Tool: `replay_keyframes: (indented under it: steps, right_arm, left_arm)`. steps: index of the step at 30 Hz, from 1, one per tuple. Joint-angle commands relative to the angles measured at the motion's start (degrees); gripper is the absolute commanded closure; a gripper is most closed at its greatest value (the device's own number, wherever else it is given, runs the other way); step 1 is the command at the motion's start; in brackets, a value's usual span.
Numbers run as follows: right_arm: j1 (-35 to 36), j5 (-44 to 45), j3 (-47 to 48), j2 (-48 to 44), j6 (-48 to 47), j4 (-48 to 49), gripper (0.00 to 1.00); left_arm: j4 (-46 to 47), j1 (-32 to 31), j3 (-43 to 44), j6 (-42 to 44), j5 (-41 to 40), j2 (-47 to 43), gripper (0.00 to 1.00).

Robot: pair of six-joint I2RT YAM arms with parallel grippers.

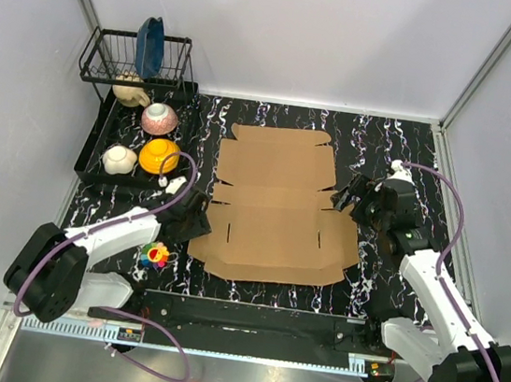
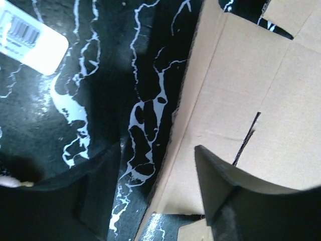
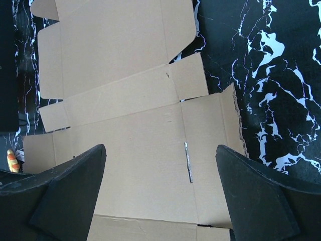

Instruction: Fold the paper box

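One flat, unfolded paper box (image 1: 277, 208)

item: paper box (image 1: 277, 208), plain brown corrugated cardboard, die-cut
state: unfolded, spread out almost flat; the left and right side flaps look a little raised
pose: inner side up, the panel with rounded corners at the far end, the widest panel at the near end
place: middle of the black marbled table (image 1: 389, 143)
details: straight creases, notches between panels, one narrow slit near each side
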Motion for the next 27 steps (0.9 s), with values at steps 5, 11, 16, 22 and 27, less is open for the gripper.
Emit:
replay_keyframes:
  steps: [5,11,16,22,27]
  right_arm:
    - [0.4,-1.6,1.8,-4.7,-1.0,-2.9,0.03]
    - [0.4,-3.2,6.3,-6.8,0.6,-6.0,0.04]
    - [0.3,-3.8,13.1,-8.7,1.0,-9.4,0.04]
    - [0.4,-2.2,24.5,-11.5,-1.1,-15.5,0.04]
    - [0.4,-2.6,35.5,-10.7,-2.6,-21.7,0.03]
  left_arm:
    - [5.4,0.0,4.1,7.3,4.6,2.5,0.66]
    - [1.8,-0.1,11.7,14.4,5.7,-2.1,0.99]
    - [0.8,-0.1,21.7,23.5,14.6,-4.5,1.0]
    - [-0.7,-0.1,34.3,33.3,24.6,-6.5,1.0]
    - [-0.3,-0.1,44.4,39.6,39.3,-5.8,0.98]
